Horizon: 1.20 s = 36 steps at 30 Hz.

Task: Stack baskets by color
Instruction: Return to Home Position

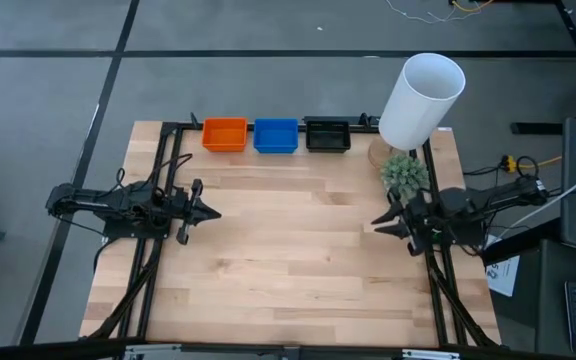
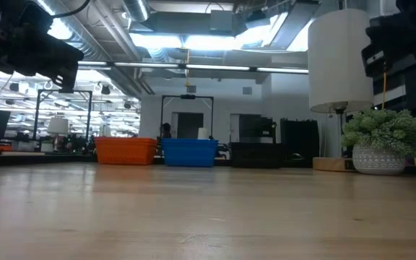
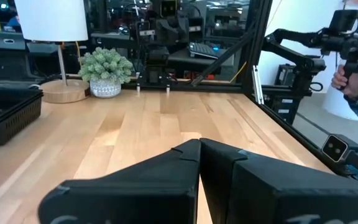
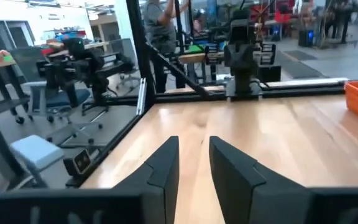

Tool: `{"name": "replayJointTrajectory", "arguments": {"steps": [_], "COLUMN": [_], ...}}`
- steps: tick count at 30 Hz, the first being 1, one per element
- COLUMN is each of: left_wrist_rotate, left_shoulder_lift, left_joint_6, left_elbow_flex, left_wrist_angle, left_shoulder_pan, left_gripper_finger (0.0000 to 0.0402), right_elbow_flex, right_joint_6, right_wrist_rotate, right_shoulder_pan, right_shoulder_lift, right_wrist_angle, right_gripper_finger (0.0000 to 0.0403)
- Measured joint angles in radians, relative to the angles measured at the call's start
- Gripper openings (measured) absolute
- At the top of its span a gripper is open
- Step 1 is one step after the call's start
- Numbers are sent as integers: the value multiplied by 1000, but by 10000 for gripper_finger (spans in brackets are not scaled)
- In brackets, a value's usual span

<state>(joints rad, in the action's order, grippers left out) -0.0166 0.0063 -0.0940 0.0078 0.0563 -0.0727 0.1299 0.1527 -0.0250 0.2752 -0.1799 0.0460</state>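
Over the left side of the table (image 1: 288, 280), the left gripper (image 1: 213, 212) hangs above bare wood, pointing toward the middle. Its fingers (image 3: 166, 168) are pressed almost together, with only a hairline slit between them in the left wrist view, and they hold nothing. Across from it, over the right side, the right gripper (image 1: 376, 222) points back toward the left one. Its fingers (image 4: 160, 165) stand a narrow gap apart — a strip of wood shows between them — and they too are empty. The two grippers are well apart, with open tabletop between them.

Along the far edge sits a row of three stacks: the orange baskets (image 1: 225, 134) on the left, the blue baskets (image 1: 276, 135) in the middle and the black baskets (image 1: 327, 134) on the right, each just beside the next. All three are well away from both grippers. In the left wrist view the black stack shows layered rims; how many baskets each stack holds I cannot tell.

Right of the black baskets, at the far right corner, stands a white lamp (image 1: 423, 98) on a round wooden base. A small green plant (image 1: 404, 173) in a pale pot sits between the lamp and the right arm. Beyond the table's edge, a person's hand (image 3: 347, 81) shows in the left wrist view.
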Motion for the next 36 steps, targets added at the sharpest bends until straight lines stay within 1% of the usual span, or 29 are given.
{"name": "replayJointTrajectory", "arguments": {"steps": [5, 7, 9, 12, 18, 30, 32, 35, 36], "left_wrist_rotate": [0, 0, 0, 0, 0, 0, 0, 0, 0], "left_shoulder_lift": [0, 0, 0, 0, 0, 0, 0, 0, 0], "left_joint_6": [0, 0, 0, 0, 0, 0, 0, 0, 0], "left_elbow_flex": [0, 0, 0, 0, 0, 0, 0, 0, 0], "left_wrist_angle": [0, 0, 0, 0, 0, 0, 0, 0, 0], "left_shoulder_pan": [0, 0, 0, 0, 0, 0, 0, 0, 0], "left_gripper_finger": [0, 0, 0, 0, 0, 0, 0, 0, 0], "right_elbow_flex": [-76, -99, -124, -123, -123, -123, -122, -122, -122], "right_joint_6": [-90, -106, -104, -82, -81, -83, -88, -112, -114], "right_wrist_rotate": [-10, -10, -10, -10, -7, -7, 11, 106, 123], "right_shoulder_pan": [0, 0, 0, 0, -7, -119, -139, -186, -199], "right_shoulder_lift": [9, 11, 13, 13, 24, 172, 179, 180, 180], "right_wrist_angle": [131, 119, 68, 17, 32, 34, 14, -10, -12], "right_gripper_finger": [90, 90, 90, 90, 90, 90, 90, 90, 90]}}
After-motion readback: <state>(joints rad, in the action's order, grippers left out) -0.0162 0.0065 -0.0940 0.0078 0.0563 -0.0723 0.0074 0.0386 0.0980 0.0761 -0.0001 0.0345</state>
